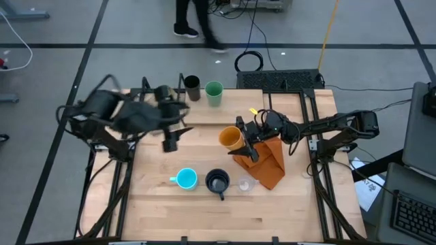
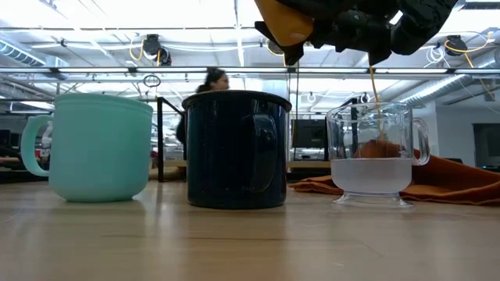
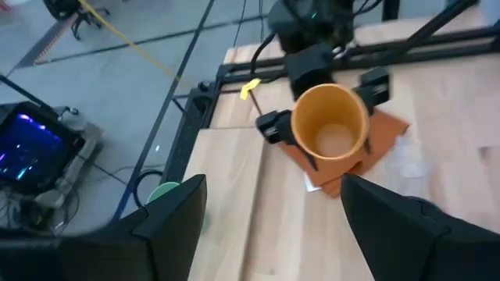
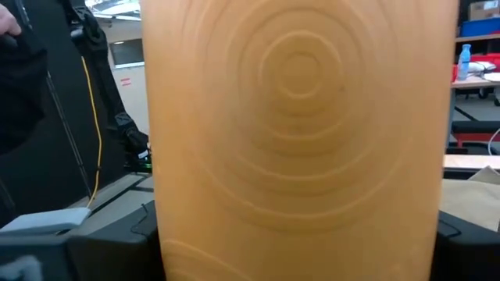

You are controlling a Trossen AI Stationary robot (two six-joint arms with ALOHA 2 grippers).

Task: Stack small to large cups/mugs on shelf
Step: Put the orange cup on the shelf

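My right gripper (image 1: 242, 139) holds an orange cup (image 1: 231, 138) in the air over the middle of the table. The cup's mouth (image 3: 330, 129) faces my left arm. My left gripper (image 3: 273, 234) hangs open and empty to the cup's left, over the shelf's near edge. A dark brown cup (image 1: 191, 87) and a green cup (image 1: 214, 92) stand upright on the shelf (image 1: 204, 112) at the far side. A light blue mug (image 1: 185, 179), a navy mug (image 1: 217, 182) and a small clear cup (image 1: 245, 184) stand in a row on the tabletop near the front. My right gripper pinches the orange cup's wall (image 3: 291, 129) between its two fingers (image 3: 273, 125), one on each of two opposite sides. The fingers come about level from the table's right. The cup lies on its side, lifted clear, its base (image 4: 301, 78) toward the right wrist.
An orange cloth (image 1: 267, 167) lies crumpled on the tabletop below and to the right of the held cup. Black frame rails (image 1: 313, 102) run along the table's right side. A person (image 1: 194, 17) walks on the floor beyond the far edge.
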